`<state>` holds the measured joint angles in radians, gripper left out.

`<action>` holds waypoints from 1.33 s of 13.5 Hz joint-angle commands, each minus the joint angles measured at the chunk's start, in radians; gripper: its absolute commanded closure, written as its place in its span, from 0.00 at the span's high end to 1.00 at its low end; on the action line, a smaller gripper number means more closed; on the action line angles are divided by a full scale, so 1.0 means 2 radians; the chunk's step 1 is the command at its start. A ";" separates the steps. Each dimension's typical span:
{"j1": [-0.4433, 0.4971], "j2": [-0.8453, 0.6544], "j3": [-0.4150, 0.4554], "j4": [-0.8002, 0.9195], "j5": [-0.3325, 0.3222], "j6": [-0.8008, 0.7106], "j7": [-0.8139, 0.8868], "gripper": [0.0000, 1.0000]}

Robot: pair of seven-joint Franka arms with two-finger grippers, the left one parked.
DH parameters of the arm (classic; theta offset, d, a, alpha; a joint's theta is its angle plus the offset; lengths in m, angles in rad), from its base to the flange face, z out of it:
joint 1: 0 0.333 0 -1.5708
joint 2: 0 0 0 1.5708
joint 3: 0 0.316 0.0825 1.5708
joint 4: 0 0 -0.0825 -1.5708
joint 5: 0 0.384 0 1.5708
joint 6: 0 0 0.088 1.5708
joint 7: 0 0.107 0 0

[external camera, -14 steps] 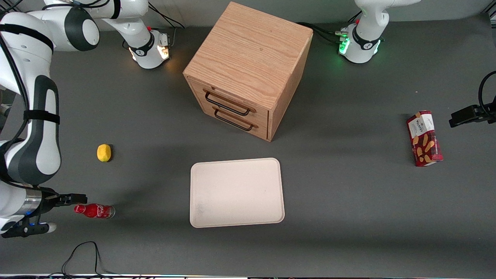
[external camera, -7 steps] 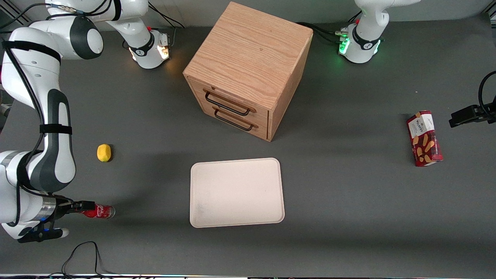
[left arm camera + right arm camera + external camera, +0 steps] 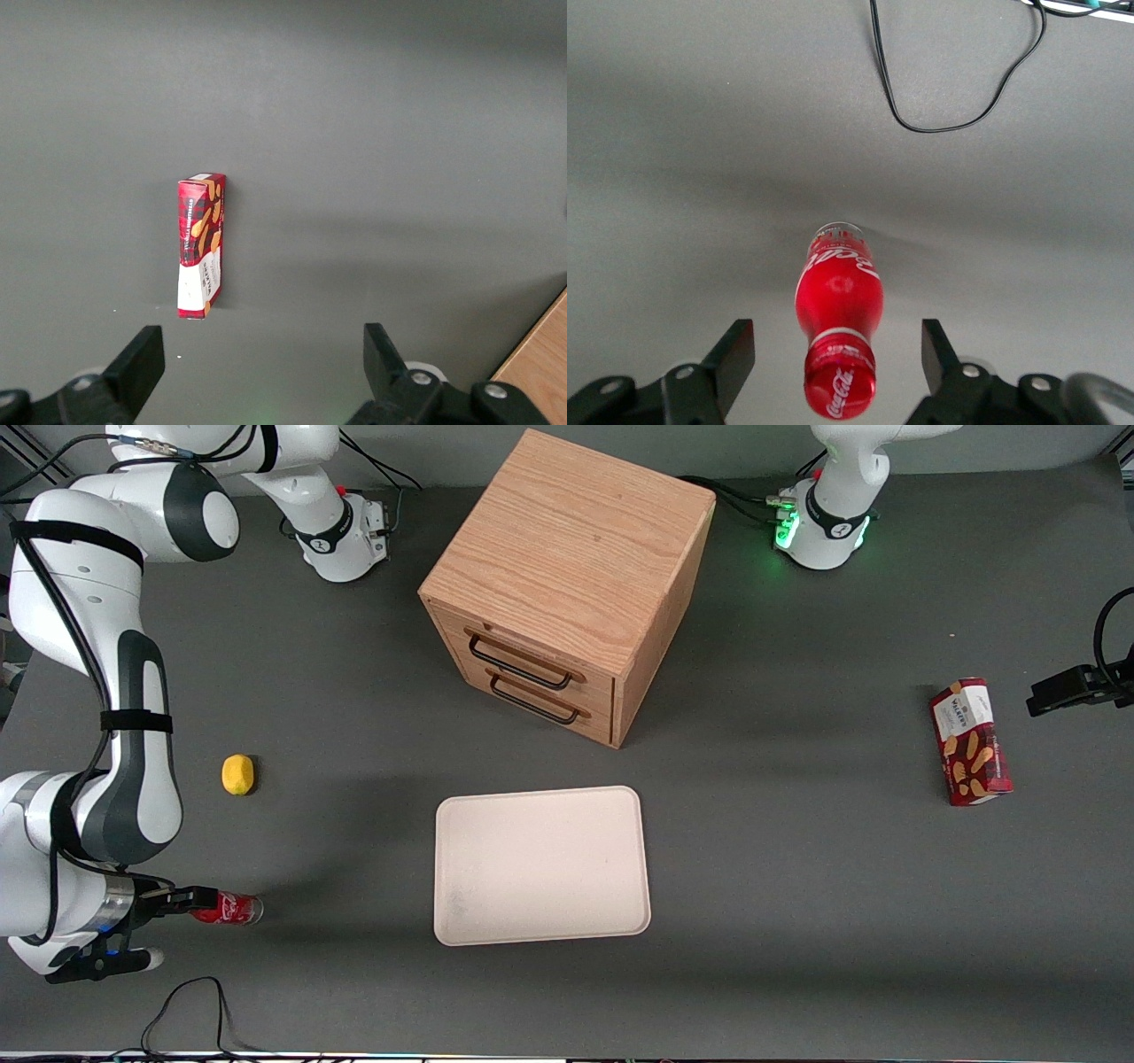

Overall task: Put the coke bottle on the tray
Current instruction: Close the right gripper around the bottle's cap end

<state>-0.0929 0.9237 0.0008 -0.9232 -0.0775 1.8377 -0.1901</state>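
Red coke bottle [image 3: 837,341] lies capward between the tool's [image 3: 197,899] spread fingers, newly advanced, apparently ungrasped; tray [image 3: 540,864] waits.

A wooden cabinet [image 3: 567,584] with two drawers and black handles stood on the dark grey counter [image 3: 797,886], its front turned at an angle toward the front camera. A small yellow fruit [image 3: 237,773] lay toward the working arm's end. A red biscuit box [image 3: 970,741] lay flat toward the parked arm's end. A black cable [image 3: 190,1014] looped at the counter's near edge.
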 commanded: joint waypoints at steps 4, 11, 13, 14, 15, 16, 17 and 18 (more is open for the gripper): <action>0.001 0.008 0.000 0.018 -0.009 -0.006 -0.011 0.01; 0.007 0.001 -0.001 0.018 -0.011 -0.020 -0.008 0.00; 0.007 -0.007 -0.001 0.018 -0.011 -0.046 -0.005 0.00; 0.007 -0.018 0.000 0.018 -0.011 -0.067 -0.005 0.00; 0.007 -0.038 0.002 0.018 -0.010 -0.089 -0.004 0.00; 0.007 -0.058 0.002 0.018 -0.007 -0.111 -0.002 0.00; 0.007 -0.074 0.002 0.018 -0.006 -0.138 -0.003 0.00; 0.007 -0.093 0.001 0.018 -0.006 -0.159 -0.002 0.00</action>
<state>-0.0826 0.8368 0.0035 -0.8685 -0.0839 1.6048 -0.1904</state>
